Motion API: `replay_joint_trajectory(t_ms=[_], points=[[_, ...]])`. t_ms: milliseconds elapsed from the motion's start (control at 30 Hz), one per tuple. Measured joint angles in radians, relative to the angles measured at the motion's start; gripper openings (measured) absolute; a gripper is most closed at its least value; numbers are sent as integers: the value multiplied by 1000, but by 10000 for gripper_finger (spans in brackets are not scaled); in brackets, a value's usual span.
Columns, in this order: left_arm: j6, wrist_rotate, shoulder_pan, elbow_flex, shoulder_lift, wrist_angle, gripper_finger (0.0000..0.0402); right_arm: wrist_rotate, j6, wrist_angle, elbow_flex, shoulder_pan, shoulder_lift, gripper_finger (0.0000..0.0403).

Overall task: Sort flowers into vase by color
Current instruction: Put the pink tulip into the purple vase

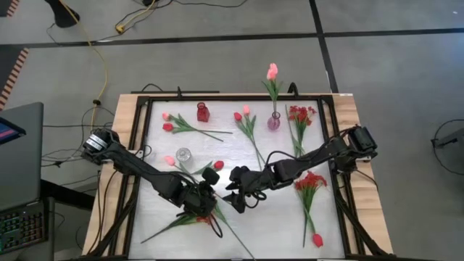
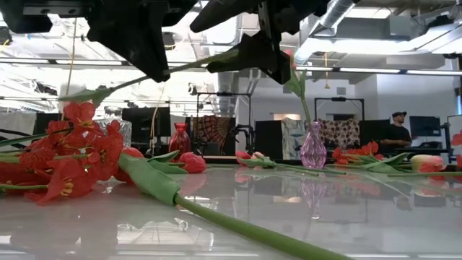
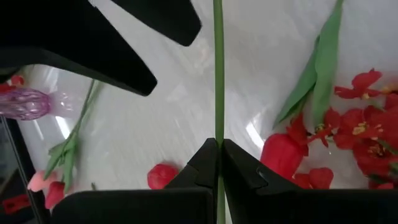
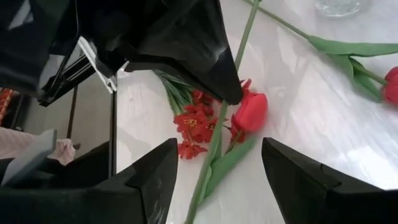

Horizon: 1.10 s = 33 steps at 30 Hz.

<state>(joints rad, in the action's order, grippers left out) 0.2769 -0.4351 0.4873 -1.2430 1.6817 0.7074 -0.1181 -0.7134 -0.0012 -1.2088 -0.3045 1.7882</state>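
Note:
My left gripper (image 1: 209, 190) is shut on a long green flower stem (image 3: 218, 74), near the table's middle and above its surface. In the low view this stem (image 2: 195, 63) slants across, high over the table. Its blossom I cannot make out. My right gripper (image 4: 217, 146) faces the left one and is open. Its fingers stand on either side of the same stem (image 4: 212, 146) without touching it. Below them a red tulip (image 4: 252, 112) and a red spray (image 4: 196, 124) lie on the table. My left gripper pinches the green stem (image 3: 218, 134) between its two fingertips, somewhere along the stem's length. The fingers slant down from above. The stem runs on past the fingers on both sides and is lifted clear of the table, slanting a little.
A purple vase (image 1: 274, 122) holding a pink tulip (image 1: 272, 71), a red vase (image 1: 202, 112) and a clear glass vase (image 1: 183, 154) stand toward the far side. More tulips (image 1: 174, 125) and red sprays (image 1: 310, 181) lie scattered. A person (image 2: 395, 130) stands in the room behind.

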Motion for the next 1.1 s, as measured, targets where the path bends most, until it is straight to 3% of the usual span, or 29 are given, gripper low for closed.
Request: replay_joint_trajectory(t_ms=[267, 667, 1100], points=[[28, -35, -2, -6, 0, -10, 0, -9, -7, 9, 0, -8, 0, 260], [128, -176, -3, -6, 0, -34, 0, -16, -31, -2, 0, -3, 0, 260], [195, -177, -6, -6, 0, -80, 0, -25, -31, -37, 0, -1, 0, 253]])
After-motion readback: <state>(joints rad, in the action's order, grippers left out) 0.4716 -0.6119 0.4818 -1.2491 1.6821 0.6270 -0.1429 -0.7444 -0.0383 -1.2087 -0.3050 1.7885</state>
